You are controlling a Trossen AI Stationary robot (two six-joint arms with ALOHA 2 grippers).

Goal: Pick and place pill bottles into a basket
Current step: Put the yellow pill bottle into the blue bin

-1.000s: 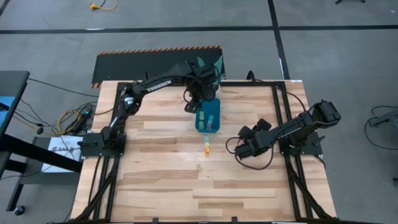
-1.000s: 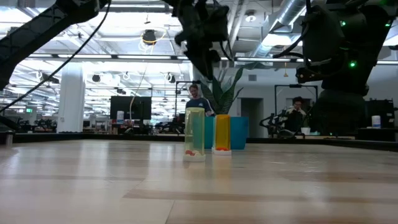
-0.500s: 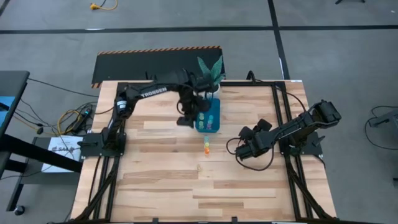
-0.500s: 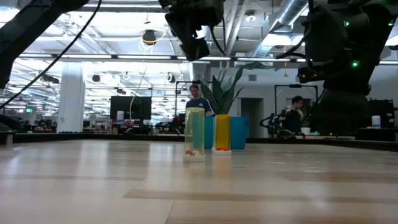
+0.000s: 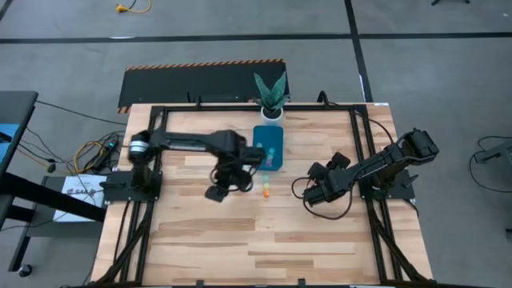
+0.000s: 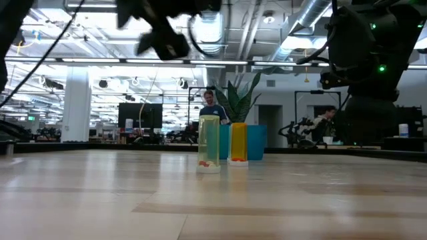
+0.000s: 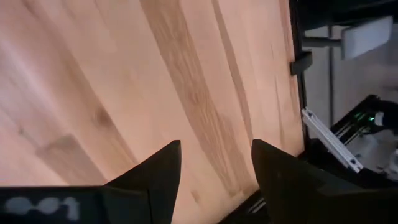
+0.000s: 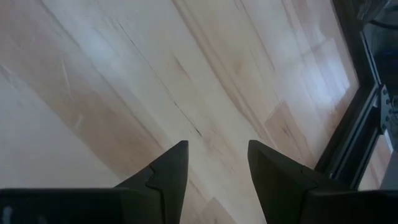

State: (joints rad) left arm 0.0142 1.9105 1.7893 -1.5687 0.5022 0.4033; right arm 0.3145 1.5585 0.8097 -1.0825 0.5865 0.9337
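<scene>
Bottles first: you have two pill bottles left on the counter, a green bottle and an orange bottle, both upright, their long axes vertical, touching or nearly so, just short of the basket on its near side. The basket already holds several bottles.

Your left end effector hangs above bare wood with its fingers spread and nothing between them. From it the standing pair lies to the right, near, at about the same depth across the counter. Your right end effector waits on the pair's other side, also parted and empty in its wrist view, at roughly the same remove.

Judging by this, either arm could take one; you would come in sideways, close on the nearer bottle, and mind the neighbour
</scene>
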